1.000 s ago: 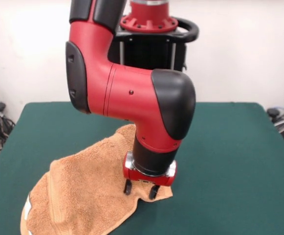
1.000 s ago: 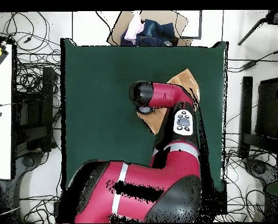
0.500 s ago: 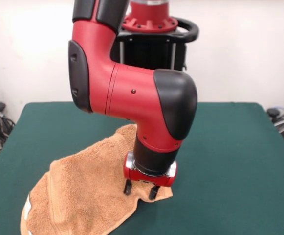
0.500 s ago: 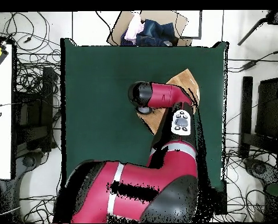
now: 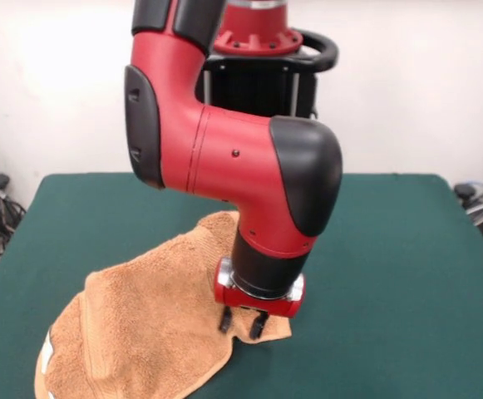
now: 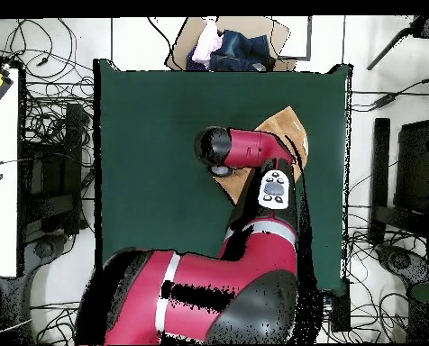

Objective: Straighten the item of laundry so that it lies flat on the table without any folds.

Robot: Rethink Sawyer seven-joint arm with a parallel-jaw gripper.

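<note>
A red and black robot arm (image 5: 241, 166) holds its gripper (image 5: 242, 322) low at the right corner of a rumpled orange-tan towel (image 5: 141, 324) on a green table (image 5: 391, 274), fingers close together on the cloth

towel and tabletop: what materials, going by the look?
The towel: looks like cotton terry, orange-tan and matte, with a nubby looped pile and a flat woven band near one edge. The table: top seems covered in dark green felt or a similar cloth, matte and without glare; what lies underneath can't be told.
</note>
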